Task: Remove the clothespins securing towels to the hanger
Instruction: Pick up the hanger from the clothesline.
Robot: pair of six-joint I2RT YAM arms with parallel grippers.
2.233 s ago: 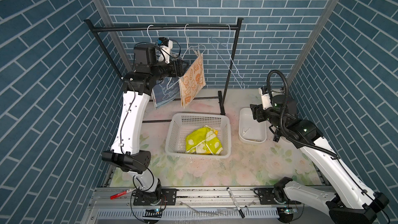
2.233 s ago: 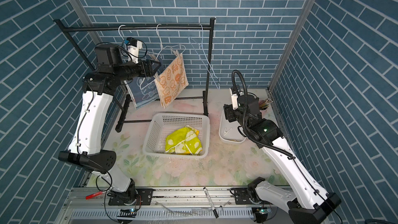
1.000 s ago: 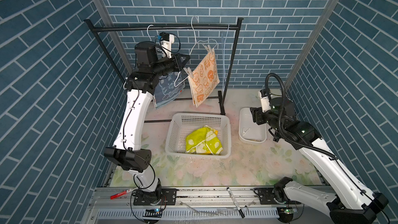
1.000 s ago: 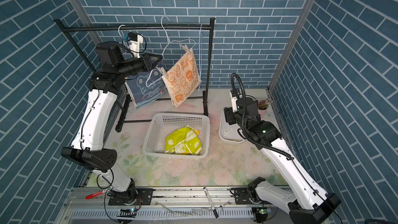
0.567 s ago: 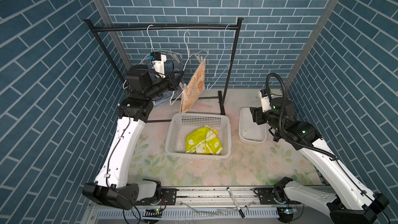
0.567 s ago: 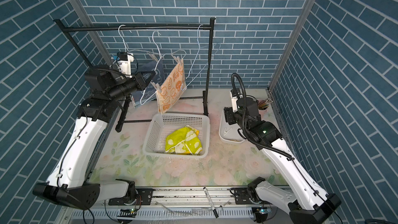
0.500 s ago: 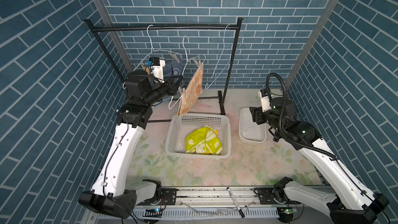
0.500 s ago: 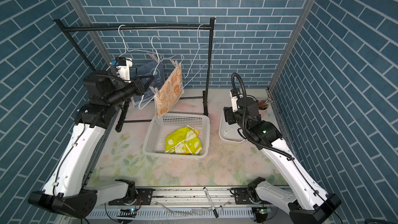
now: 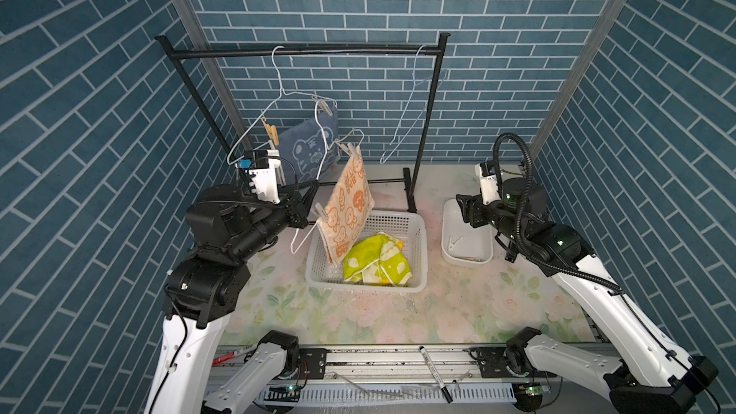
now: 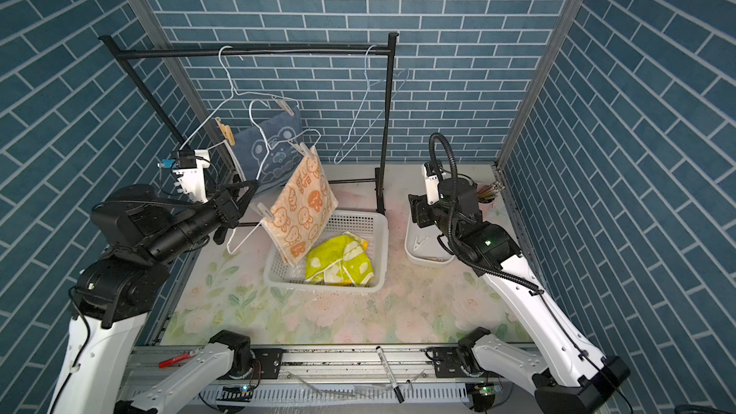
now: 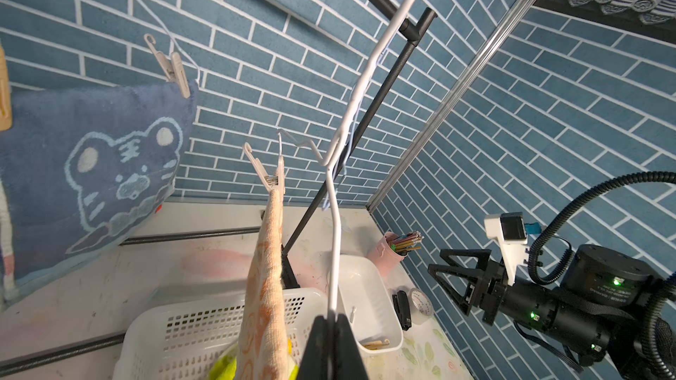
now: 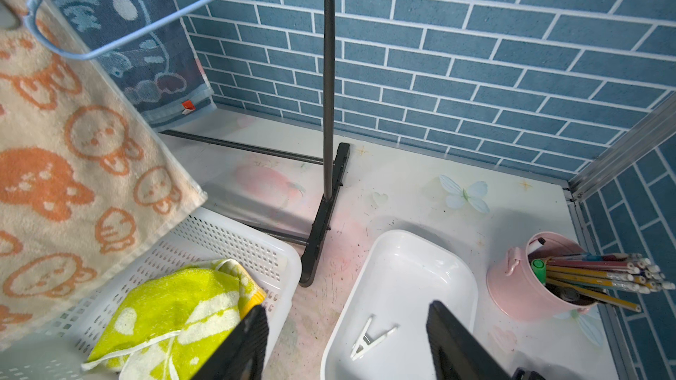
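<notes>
My left gripper (image 9: 312,193) (image 11: 331,323) is shut on the white wire hanger (image 11: 334,232). From it the orange towel (image 9: 348,201) hangs over the basket (image 9: 418,232), held by two pale clothespins (image 9: 352,149) (image 9: 322,211). The blue towel (image 9: 306,151) hangs from another hanger on the rail, pinned by a tan clothespin (image 9: 271,135) and a pale one (image 11: 173,67). The yellow-green towel (image 9: 378,260) lies in the basket. My right gripper (image 12: 346,305) stands open above the white tray (image 12: 413,250), where one pale clothespin (image 12: 371,336) lies.
The black rack (image 9: 302,50) stands at the back, with an empty blue hanger (image 9: 410,113) near its right post. A pink cup of pencils (image 12: 541,275), a tape roll (image 11: 420,303) and a stapler sit by the tray. A marker (image 9: 434,368) lies on the front rail.
My left arm has come down and toward the front with the hanger and orange towel, off the rail and over the basket's left edge. The right arm has barely moved.
</notes>
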